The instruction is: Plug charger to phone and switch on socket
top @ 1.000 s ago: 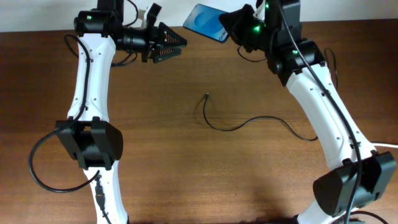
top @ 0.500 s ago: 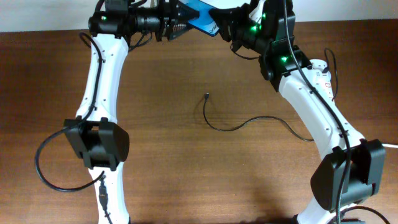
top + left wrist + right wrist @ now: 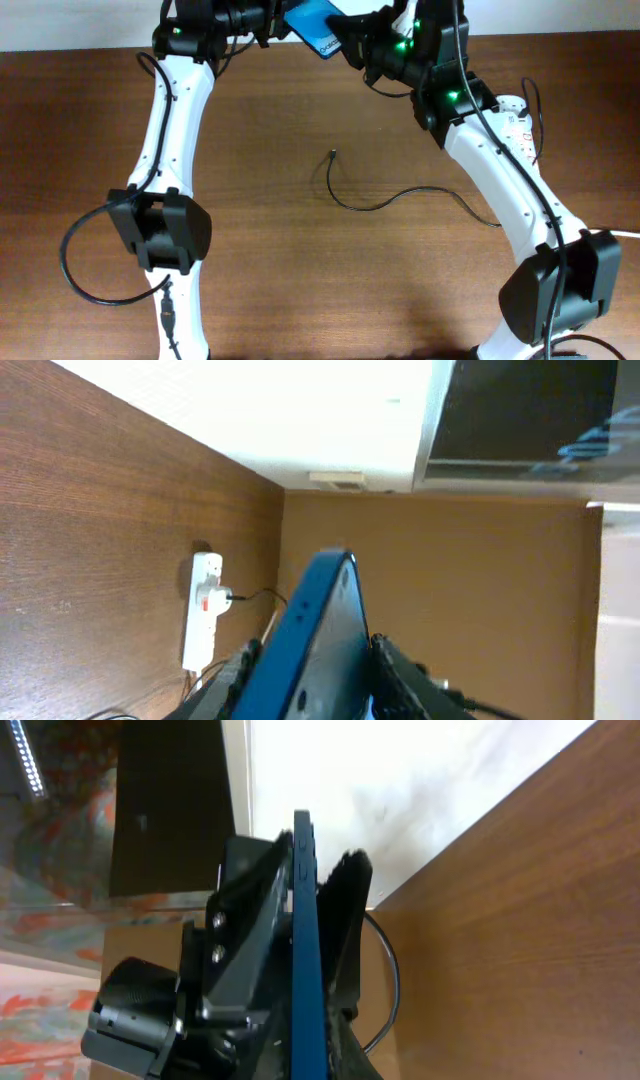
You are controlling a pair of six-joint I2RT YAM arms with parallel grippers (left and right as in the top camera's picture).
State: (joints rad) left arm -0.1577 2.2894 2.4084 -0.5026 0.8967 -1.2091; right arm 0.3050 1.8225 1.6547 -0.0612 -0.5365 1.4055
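Overhead, the phone (image 3: 312, 24) was seen raised above the bench (image 3: 260, 230) at its far edge, between the left claw (image 3: 278, 14) and the right claw (image 3: 345, 38). The charger (image 3: 332, 156) lay loose mid-bench, well apart. The socket (image 3: 518, 118) was partly hidden by the right arm.

Left wrist: the phone was flanked edge-on by that claw's fingers (image 3: 395, 670); whether they gripped it could not be told.

Right wrist: the phone was seen clamped in the right claw.

Robotics lab setup: left arm (image 3: 160, 140) and right arm (image 3: 500, 180) (2 white manipulators) at brown wooden table (image 3: 300, 280), white wall (image 3: 560, 15) behind.
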